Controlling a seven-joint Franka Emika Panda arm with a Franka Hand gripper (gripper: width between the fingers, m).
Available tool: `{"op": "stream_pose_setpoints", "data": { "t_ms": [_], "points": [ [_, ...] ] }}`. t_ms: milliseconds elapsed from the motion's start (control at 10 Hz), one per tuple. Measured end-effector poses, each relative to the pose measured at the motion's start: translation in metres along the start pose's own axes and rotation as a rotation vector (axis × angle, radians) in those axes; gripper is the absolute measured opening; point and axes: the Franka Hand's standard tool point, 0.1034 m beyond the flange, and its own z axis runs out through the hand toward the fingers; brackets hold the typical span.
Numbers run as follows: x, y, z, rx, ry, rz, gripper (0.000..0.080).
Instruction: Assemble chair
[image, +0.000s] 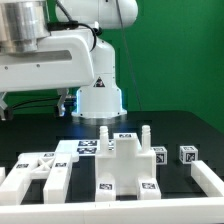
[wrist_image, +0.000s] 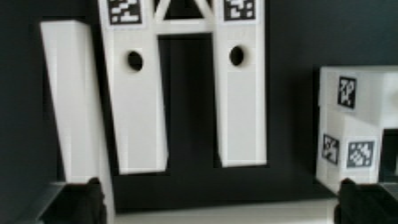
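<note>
Chair parts loose on black table; gripper wide, holding nothing.

We list: in the exterior view, the arm (image: 60, 45) stands at the back on its white base (image: 99, 100), reaching toward that view's left. We count white chair parts spread over the table (image: 170, 128): a blocky piece with two upright pegs (image: 125, 160) in the middle, flat slabs (image: 40, 172) toward that view's left, two small tagged blocks (image: 187, 154) toward its right, and a tagged flat piece (image: 95, 147) behind the pegged piece. In the wrist view we see the gripper (wrist_image: 224, 195) with its dark fingertips (wrist_image: 79, 198) far apart, above a two-legged part (wrist_image: 178, 80) with two oval holes; a narrow slab (wrist_image: 68, 100) lies just beside it, and a tagged block (wrist_image: 352, 125) sits apart.
</note>
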Motion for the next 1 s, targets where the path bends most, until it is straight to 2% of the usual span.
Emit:
{"op": "stream_pose_setpoints", "data": {
  "t_ms": [200, 300, 400, 500, 600, 800, 1000],
  "points": [
    [-0.003, 0.003, 0.004, -0.016, 0.043, 0.006, 0.0649],
    [-0.009, 0.004, 0.015, -0.038, 0.079, -0.011, 0.0649],
    [-0.025, 0.002, 0.031, -0.042, 0.057, -0.013, 0.0649],
    [-0.030, 0.000, 0.039, -0.045, 0.051, -0.016, 0.0649],
    [-0.031, -0.003, 0.047, -0.059, 0.075, -0.025, 0.0649],
    [-0.043, -0.013, 0.062, -0.059, 0.070, -0.032, 0.0649],
    [-0.043, -0.013, 0.073, -0.074, 0.083, -0.042, 0.0649]
  ]
}}
